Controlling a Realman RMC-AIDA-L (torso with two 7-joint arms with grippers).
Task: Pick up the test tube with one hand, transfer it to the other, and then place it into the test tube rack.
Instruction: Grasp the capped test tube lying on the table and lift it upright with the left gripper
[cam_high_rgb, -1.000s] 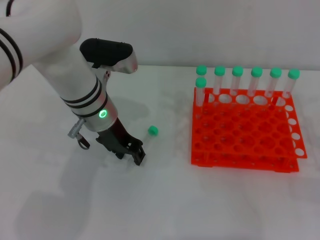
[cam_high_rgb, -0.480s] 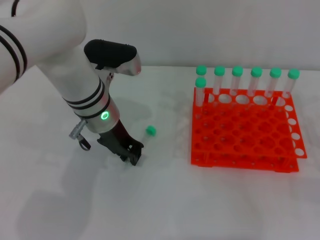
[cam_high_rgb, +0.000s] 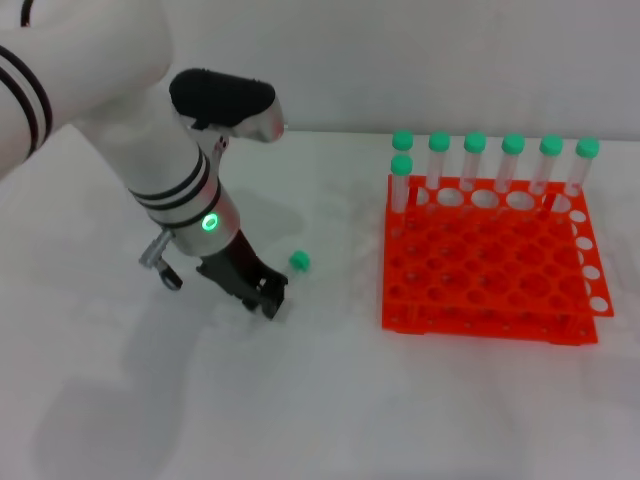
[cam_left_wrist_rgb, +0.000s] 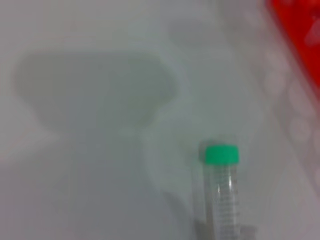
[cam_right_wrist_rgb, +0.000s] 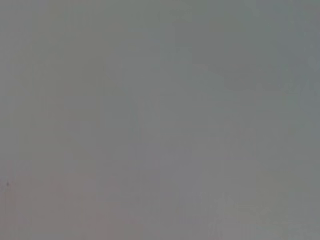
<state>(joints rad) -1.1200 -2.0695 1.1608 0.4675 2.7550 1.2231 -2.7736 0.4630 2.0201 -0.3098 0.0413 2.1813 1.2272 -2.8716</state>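
The test tube (cam_high_rgb: 298, 261) shows in the head view mainly as a green cap on the white table, left of the orange test tube rack (cam_high_rgb: 400, 300). In the left wrist view the clear tube (cam_left_wrist_rgb: 222, 192) runs from its green cap back toward the hand. My left gripper (cam_high_rgb: 270, 298), black fingers below a white forearm with a green light, is low over the table and shut on the tube's bottom end. The right arm is out of view; its wrist view is blank grey.
Several green-capped tubes (cam_high_rgb: 475, 160) stand upright in the rack's back row, with one more (cam_high_rgb: 402, 180) in the row in front at the rack's left corner. The rack's other holes are open. An edge of the rack (cam_left_wrist_rgb: 300, 35) shows in the left wrist view.
My left gripper has closed on the tube, and the green cap has moved a little to the left.
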